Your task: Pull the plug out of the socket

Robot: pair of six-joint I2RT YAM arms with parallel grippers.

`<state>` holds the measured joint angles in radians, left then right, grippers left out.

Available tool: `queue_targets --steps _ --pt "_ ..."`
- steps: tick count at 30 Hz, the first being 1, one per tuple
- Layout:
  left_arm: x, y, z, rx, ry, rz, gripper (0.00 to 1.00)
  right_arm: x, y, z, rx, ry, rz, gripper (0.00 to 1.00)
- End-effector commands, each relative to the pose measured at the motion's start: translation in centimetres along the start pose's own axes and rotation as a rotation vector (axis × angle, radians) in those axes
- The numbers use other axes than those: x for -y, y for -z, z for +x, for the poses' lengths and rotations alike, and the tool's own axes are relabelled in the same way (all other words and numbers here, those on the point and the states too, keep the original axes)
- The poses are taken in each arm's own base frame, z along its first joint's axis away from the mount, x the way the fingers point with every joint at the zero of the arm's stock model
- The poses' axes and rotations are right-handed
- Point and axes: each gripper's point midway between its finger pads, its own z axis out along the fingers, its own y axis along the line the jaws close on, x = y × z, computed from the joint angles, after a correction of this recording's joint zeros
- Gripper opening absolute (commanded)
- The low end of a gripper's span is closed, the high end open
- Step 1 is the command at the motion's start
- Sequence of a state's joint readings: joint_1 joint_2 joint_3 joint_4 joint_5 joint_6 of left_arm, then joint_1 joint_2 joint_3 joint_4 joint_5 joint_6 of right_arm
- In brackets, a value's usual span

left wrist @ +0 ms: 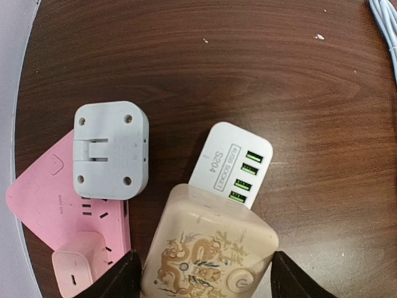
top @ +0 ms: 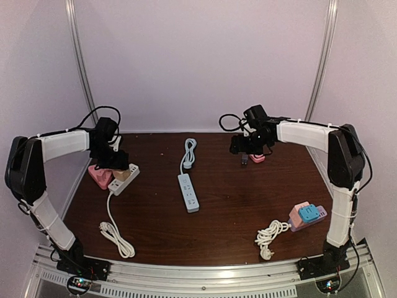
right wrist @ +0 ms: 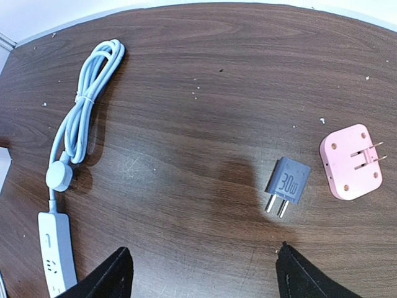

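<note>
A beige plug block with a dragon print (left wrist: 208, 248) sits plugged on the middle of a white USB socket strip (left wrist: 239, 158). My left gripper (left wrist: 205, 256) has a finger at each side of the block and is closing on it. In the top view the left gripper (top: 115, 162) is at the table's left side, over the white strip (top: 126, 179). My right gripper (right wrist: 203, 248) is open and empty above bare table at the back right (top: 248, 155). A grey 30W plug (right wrist: 288, 184) and a pink adapter (right wrist: 352, 161) lie loose just beyond it.
A pink socket strip (left wrist: 46, 205) lies left of the white one, with a light grey adapter (left wrist: 110, 151) on it and a pink plug (left wrist: 77, 270) in it. A white power strip (top: 188, 192) with coiled cable (right wrist: 84, 105) lies mid-table. A pink-and-blue adapter stack (top: 307, 215) lies front right.
</note>
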<state>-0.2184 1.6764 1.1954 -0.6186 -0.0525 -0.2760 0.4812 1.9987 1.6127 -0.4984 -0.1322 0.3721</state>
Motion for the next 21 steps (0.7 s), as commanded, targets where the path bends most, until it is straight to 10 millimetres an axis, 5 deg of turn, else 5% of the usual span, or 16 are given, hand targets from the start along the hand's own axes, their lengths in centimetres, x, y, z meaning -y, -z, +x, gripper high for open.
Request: queue_targets --steps 1,14,21 --pt "1.5 -0.3 1.5 -0.023 0.047 0.089 0.68 -1.6 1.2 -0.7 0.038 0.006 -0.037 0.81" --pt "7.1 0.3 5.1 -0.046 0.124 0.232 0.57 -5.4 0.9 0.6 0.02 0.091 -0.071 0.81" --pt "10.6 1.0 6.6 -0.058 0.123 0.337 0.57 -9.3 0.7 2.1 -0.008 0.182 -0.119 0.81"
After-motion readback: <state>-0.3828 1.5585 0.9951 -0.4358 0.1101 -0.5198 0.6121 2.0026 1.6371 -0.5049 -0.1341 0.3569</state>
